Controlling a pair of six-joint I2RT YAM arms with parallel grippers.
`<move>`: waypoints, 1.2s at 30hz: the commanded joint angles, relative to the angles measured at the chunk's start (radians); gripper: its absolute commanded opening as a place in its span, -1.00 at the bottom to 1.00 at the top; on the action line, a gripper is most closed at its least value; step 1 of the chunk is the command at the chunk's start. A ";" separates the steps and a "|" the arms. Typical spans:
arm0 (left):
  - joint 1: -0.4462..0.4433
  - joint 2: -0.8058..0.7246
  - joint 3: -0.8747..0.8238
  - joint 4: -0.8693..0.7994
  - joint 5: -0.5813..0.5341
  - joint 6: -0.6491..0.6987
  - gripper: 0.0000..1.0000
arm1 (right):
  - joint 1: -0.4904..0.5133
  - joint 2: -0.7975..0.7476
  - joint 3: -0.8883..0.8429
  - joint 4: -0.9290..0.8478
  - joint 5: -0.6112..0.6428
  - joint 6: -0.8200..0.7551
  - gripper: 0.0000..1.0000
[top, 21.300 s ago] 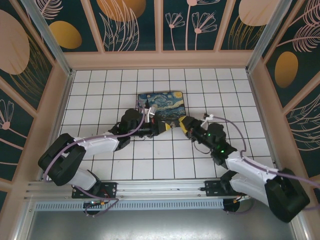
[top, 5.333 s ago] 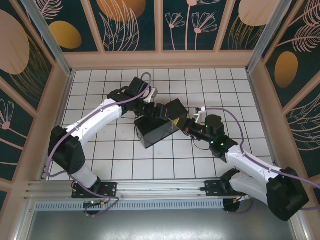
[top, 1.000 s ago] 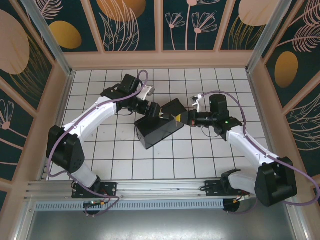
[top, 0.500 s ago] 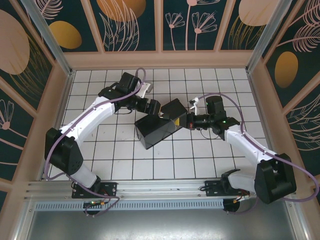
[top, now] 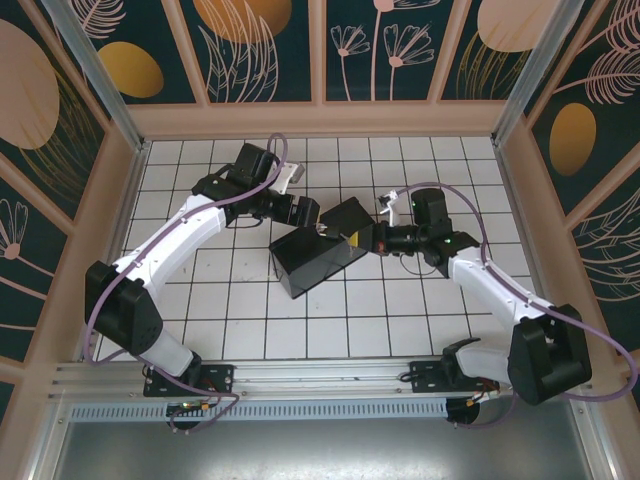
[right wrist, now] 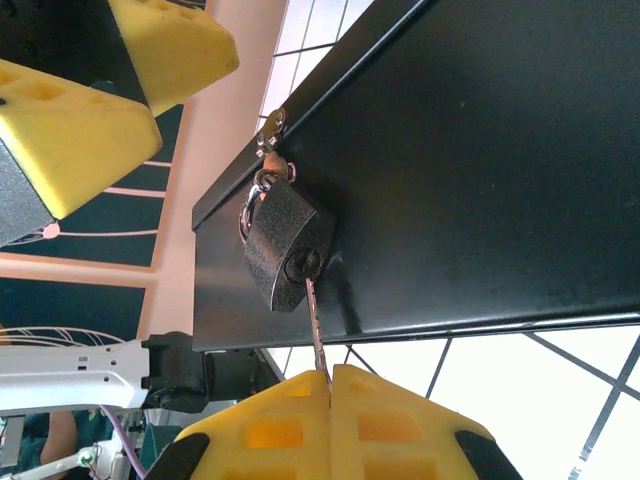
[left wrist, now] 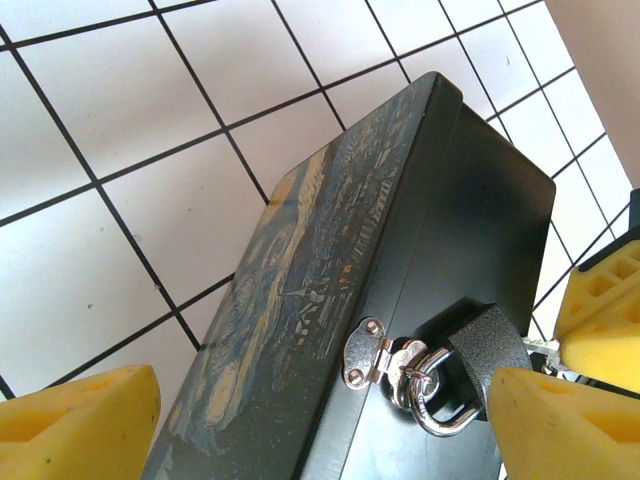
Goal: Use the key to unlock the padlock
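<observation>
At 12 o'clock from right gripper (right wrist: 330,388), pinching the key (right wrist: 314,320), hangs the padlock (right wrist: 285,245); key's long axis runs 6-to-12 into keyhole (right wrist: 304,266); left gripper (left wrist: 320,425) spread around black box (left wrist: 330,240).

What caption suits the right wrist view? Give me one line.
Right gripper shut on the key, its tip in the padlock hanging from the black box.

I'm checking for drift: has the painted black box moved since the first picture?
Yes. The black box is tipped up, its painted lid no longer facing up, and it reaches nearer the front rail.
</observation>
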 commanded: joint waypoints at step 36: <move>-0.047 -0.023 0.066 -0.106 -0.214 0.025 0.74 | 0.030 -0.034 0.080 -0.118 0.025 -0.086 -1.00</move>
